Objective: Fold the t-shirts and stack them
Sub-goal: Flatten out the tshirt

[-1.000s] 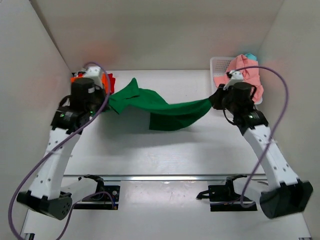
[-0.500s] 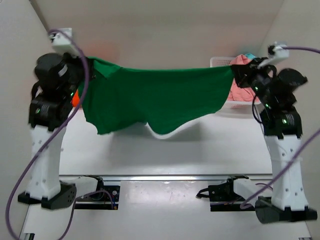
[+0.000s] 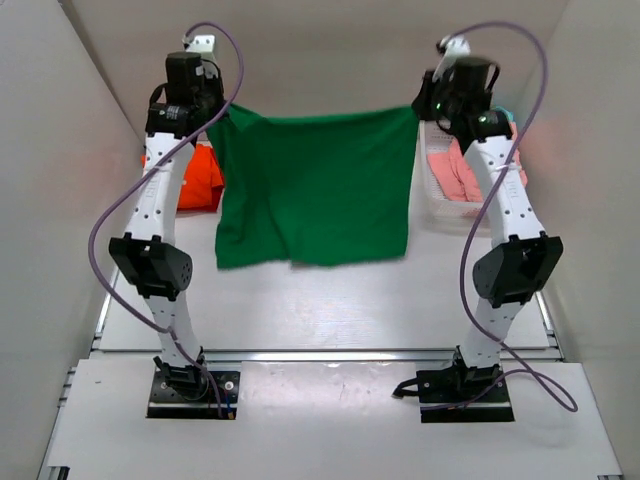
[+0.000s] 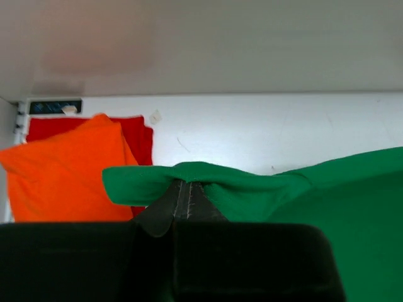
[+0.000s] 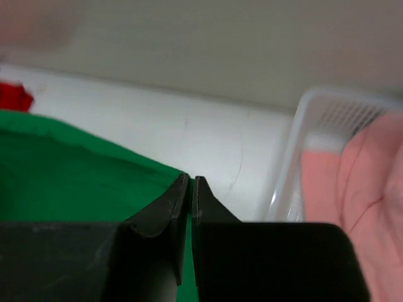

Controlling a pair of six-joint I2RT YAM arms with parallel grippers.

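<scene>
White walls hem the table [image 3: 330, 300] closely; from above we see bare tabletop in front of the dark green t-shirt [image 3: 315, 190]. It hangs as a smooth, soft sheet between the left gripper [image 3: 215, 112] and the right gripper [image 3: 422, 105]. The orange t-shirt [image 3: 200, 170] lies far left, and the salmon pink t-shirt [image 3: 470, 165] fills the lattice basket [image 3: 440, 205] far right.

Our left wrist view shows fingers pinched together on a bunched green corner, with the red t-shirt [image 4: 135, 135] edging out behind the orange.

Our right wrist view shows fingers clamped on the opposite corner, beside the basket.

No lettering is legible anywhere; the dark label [image 4: 55, 107] is too blurred to read.
</scene>
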